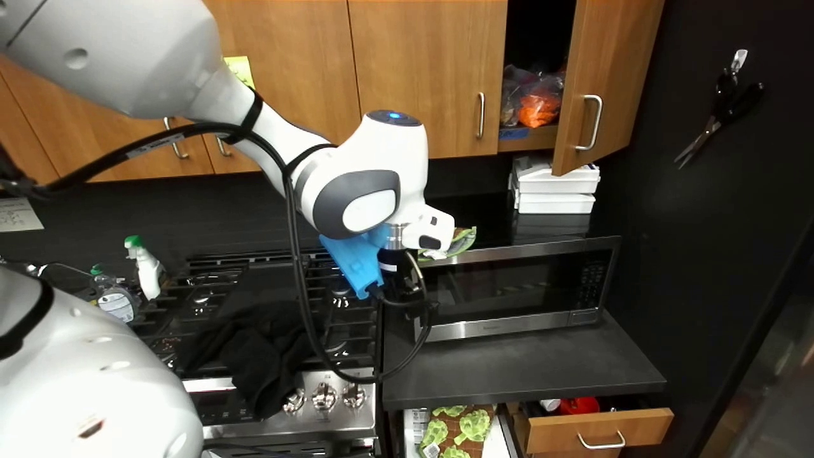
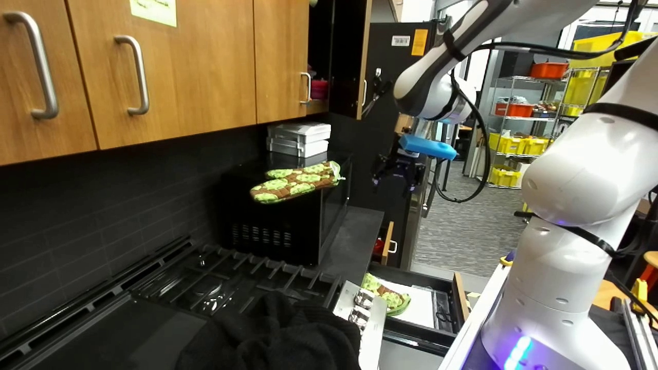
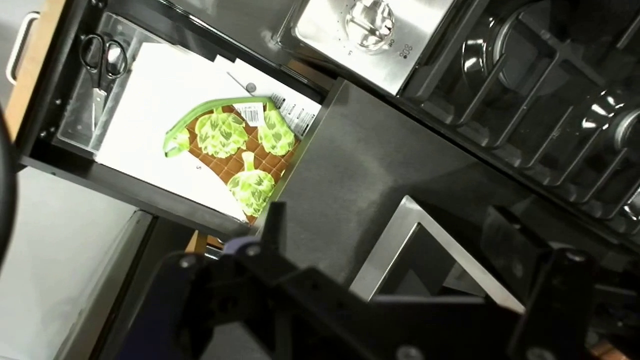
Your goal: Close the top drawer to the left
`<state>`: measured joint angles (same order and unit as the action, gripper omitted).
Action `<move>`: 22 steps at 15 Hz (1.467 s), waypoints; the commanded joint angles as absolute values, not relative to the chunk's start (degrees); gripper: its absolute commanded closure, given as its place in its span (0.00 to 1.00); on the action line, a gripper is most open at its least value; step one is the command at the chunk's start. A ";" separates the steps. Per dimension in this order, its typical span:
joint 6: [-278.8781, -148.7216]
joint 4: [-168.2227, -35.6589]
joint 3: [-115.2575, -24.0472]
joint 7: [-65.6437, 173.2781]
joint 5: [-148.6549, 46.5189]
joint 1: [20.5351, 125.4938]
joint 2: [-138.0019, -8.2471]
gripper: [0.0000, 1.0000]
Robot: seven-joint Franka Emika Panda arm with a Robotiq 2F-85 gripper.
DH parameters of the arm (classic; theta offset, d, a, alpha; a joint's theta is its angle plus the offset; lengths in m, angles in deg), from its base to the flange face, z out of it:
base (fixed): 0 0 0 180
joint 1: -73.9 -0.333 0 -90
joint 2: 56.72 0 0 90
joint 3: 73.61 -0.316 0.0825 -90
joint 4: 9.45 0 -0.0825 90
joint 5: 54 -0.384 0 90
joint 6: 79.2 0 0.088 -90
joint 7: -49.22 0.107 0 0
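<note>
My jaws are spread wide and I hold nothing between them. My gripper (image 2: 394, 184) hangs in the air in front of the microwave (image 1: 509, 286), well apart from the top drawer (image 3: 135, 195). In the wrist view my dark fingers (image 3: 275, 227) come in from the lower edge, and the countertop (image 3: 350, 150) shows beyond them.

The top drawer sits under that countertop, next to the stove (image 1: 343, 421), and is pulled well out. Its wooden front (image 3: 35, 65) carries a silver handle (image 3: 15, 47). Inside I see an oven mitt (image 3: 215, 155), brown with green leafy shapes and green edging, partly hidden by the countertop's edge. It lies on a flat white thing (image 3: 140, 100) I cannot make out. Nearer the front, a clear bin (image 3: 80, 122) holds scissors (image 3: 98, 75) with black handles.

On its side away from the stove, a neighbouring drawer (image 1: 553, 436) is also partly out, with a red object (image 1: 579, 406) in it. A black cloth (image 1: 264, 356) drapes over the stove. In an exterior view a second mitt (image 2: 295, 182) with the same print lies on the microwave, near stacked white cases (image 2: 303, 136). Above, a cabinet door (image 1: 607, 83) stands open.
</note>
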<state>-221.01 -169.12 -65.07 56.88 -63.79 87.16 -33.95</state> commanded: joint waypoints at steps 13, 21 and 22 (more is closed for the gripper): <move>-228.30 -165.16 -67.65 69.04 -63.54 87.55 -39.27 0.00; -242.83 -163.84 -66.67 89.78 -53.11 95.43 -55.99 0.00; -244.11 -163.47 -65.66 93.47 -50.30 95.53 -57.82 0.00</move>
